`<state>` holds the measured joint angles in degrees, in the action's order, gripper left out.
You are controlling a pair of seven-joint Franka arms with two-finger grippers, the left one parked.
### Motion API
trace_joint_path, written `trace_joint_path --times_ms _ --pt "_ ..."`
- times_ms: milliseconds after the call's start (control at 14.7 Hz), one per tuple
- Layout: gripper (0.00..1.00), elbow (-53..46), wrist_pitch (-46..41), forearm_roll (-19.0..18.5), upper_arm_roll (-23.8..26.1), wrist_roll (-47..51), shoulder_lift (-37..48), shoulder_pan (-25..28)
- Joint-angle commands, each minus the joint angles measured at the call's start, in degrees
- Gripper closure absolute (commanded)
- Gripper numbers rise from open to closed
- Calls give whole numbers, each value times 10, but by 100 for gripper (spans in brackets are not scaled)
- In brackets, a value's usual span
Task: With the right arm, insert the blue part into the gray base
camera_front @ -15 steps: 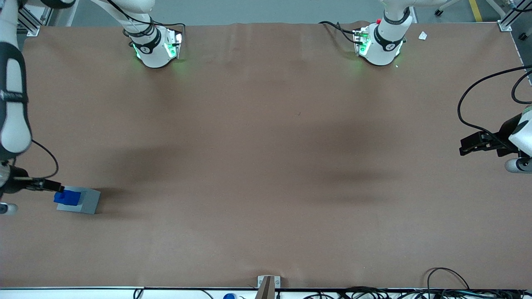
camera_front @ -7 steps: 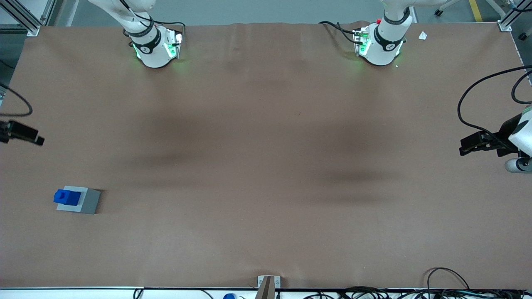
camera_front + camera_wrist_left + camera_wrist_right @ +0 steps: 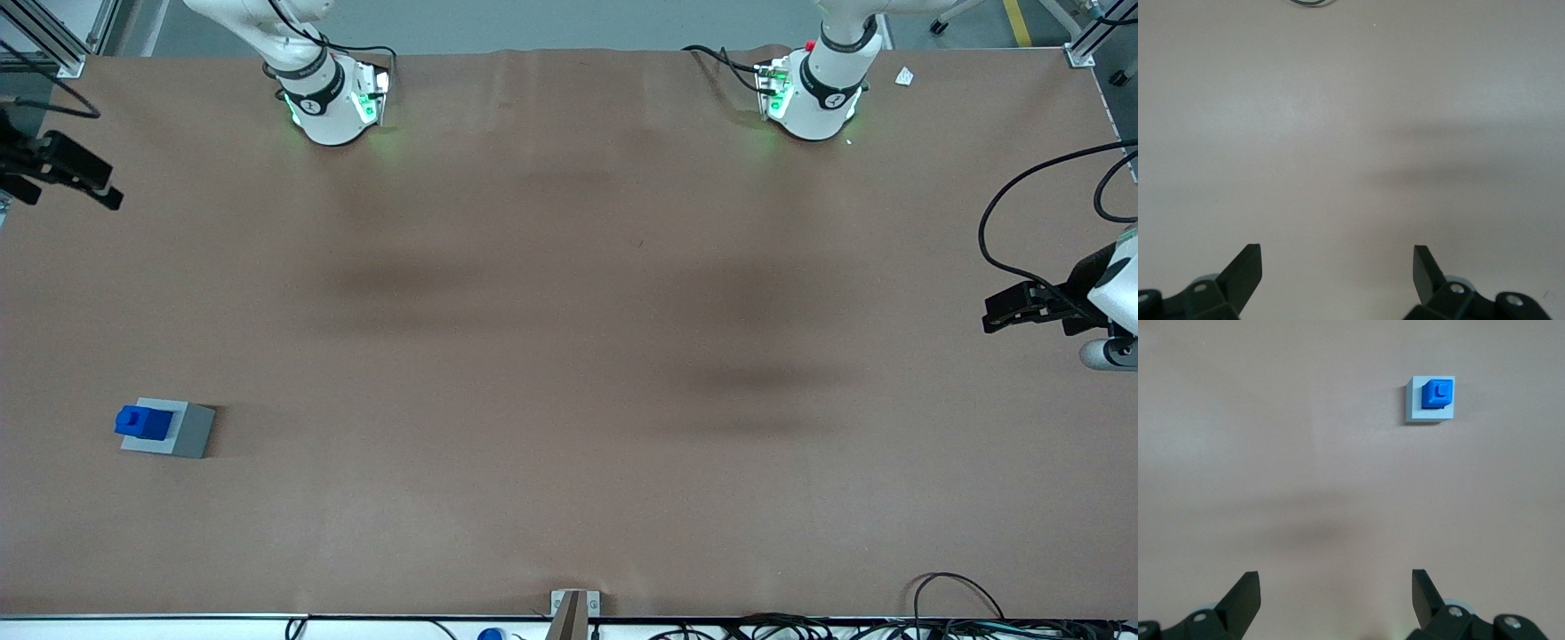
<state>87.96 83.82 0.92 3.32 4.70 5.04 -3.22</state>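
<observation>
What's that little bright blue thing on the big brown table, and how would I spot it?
Look along the brown table toward the working arm's end, where a gray base stands alone. The blue part sits on its top, a small bright block with a raised nub. The open gripper hangs well away, farther from the front camera.

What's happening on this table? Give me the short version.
The right arm's claw is open and empty, lifted well clear of the work and off at the working arm's edge of the table, farther from the front camera than the blocks. The blue part sits in the top of the gray base, with its stepped nub showing. Nothing is touching either block, so the insertion looks done.
</observation>
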Motion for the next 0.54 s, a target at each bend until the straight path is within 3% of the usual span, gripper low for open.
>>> trace_joint_path --times_ms 0,204,475 --pt "0 72 39 -7 -3 8 49 9" --pt "0 156 96 -8 -4 8 104 9" --pt "0 157 83 -8 -4 1 110 8"
